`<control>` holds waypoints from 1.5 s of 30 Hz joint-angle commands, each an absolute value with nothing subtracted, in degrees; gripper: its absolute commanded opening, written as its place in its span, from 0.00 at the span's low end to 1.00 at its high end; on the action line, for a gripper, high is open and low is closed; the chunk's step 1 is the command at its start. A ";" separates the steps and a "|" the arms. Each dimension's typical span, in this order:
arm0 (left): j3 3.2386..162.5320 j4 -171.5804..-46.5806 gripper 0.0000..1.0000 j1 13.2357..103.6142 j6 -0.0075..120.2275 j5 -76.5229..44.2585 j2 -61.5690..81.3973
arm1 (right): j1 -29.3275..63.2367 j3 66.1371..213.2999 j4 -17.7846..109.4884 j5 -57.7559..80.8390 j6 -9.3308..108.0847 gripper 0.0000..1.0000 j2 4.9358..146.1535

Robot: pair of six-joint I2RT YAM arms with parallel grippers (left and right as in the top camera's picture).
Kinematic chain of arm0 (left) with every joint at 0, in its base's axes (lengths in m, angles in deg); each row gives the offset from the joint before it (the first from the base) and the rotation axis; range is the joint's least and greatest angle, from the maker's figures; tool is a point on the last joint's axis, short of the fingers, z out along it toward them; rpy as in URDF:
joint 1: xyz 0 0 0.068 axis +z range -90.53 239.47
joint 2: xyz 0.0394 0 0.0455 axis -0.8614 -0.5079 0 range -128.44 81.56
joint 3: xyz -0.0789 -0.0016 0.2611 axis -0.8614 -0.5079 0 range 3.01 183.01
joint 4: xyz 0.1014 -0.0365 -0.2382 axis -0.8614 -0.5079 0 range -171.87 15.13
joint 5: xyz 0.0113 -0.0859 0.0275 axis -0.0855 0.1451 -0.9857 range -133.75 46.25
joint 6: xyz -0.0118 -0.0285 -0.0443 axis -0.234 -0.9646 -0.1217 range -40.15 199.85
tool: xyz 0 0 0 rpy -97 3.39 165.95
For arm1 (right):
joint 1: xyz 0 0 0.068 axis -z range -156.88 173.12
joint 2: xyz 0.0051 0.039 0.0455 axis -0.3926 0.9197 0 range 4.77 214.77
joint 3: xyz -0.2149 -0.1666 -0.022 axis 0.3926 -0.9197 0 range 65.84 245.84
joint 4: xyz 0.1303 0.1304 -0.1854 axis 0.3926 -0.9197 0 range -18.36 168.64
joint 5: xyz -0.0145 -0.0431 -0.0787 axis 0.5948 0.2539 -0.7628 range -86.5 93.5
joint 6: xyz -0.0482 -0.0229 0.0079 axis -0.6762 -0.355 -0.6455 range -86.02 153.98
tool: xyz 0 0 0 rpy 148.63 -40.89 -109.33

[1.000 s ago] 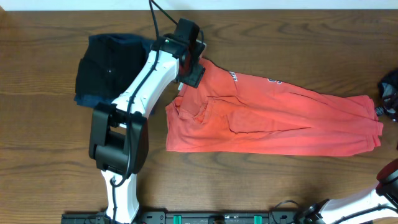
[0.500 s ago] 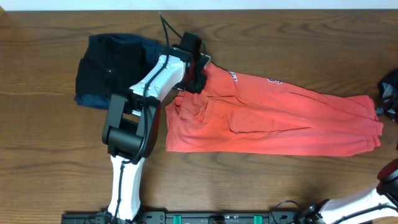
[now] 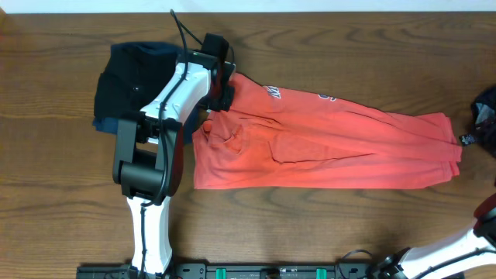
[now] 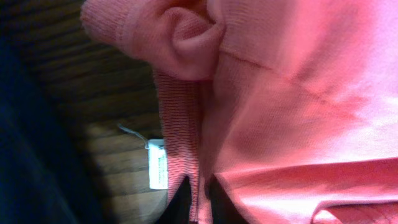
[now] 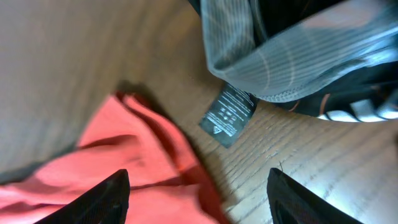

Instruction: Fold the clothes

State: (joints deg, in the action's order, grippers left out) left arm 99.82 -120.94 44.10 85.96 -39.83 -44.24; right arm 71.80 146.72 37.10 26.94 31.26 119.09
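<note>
From overhead: a large coral-red short-sleeved T-shirt (image 3: 333, 147) of soft fabric, stretched lengthwise across the middle of a dark brown wood-grain table (image 3: 325, 232), creased and partly doubled over. White block lettering (image 3: 273, 94) along its far edge, too small and folded to read. Left of it, a folded black garment (image 3: 132, 85) with a tiny white logo, illegible, lying on a folded navy-blue garment (image 3: 105, 124). At the collar end of the T-shirt, the left gripper (image 3: 222, 97), down on the fabric just beside the black garment. Compared with a second ago: whole T-shirt shifted leftward, its right end now farther from the dark heap of clothing (image 3: 486, 116) at the right edge, white left arm (image 3: 167, 101) swung left with it. Pale strip along the table's far edge; black rail with green fittings (image 3: 256, 271) at the near edge. From the left wrist: ribbed collar band (image 4: 180, 124) of the T-shirt pinched between the two dark fingertips at the bottom, claw clenched on the fabric; small white sewn-in tag (image 4: 157, 163) over the wood, print too blurred to read; navy cloth dark along the left. From the right wrist: the right gripper (image 5: 199, 199) released, black fingers (image 5: 102, 199) wide apart, holding nothing, above the T-shirt's end and bare wood. Just beyond, a grey ribbed garment with thin pale stripes (image 5: 273, 56) and a dark care label (image 5: 228, 114) with white symbols and lines of print, too small to read.
</note>
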 commanded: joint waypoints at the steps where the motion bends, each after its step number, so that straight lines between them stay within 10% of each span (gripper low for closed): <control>1: 99.78 -121.29 0.41 43.84 84.86 -41.22 -42.62 | 71.43 146.59 37.14 28.45 27.10 0.69 123.31; 5: 99.76 -121.33 0.54 43.77 84.86 -41.20 -42.62 | 71.15 146.59 37.25 31.07 23.76 0.74 126.74; 26: 99.78 -122.14 0.61 43.77 84.86 -41.22 -42.60 | 69.90 146.55 26.17 33.61 19.11 0.57 127.47; 38: 100.22 -122.25 0.61 43.84 84.91 -41.27 -37.53 | 68.74 147.07 26.54 39.33 16.96 0.03 126.94; 45: 100.22 -122.93 0.68 43.81 84.91 -41.25 -31.58 | 72.85 148.56 26.45 38.02 20.74 0.01 123.18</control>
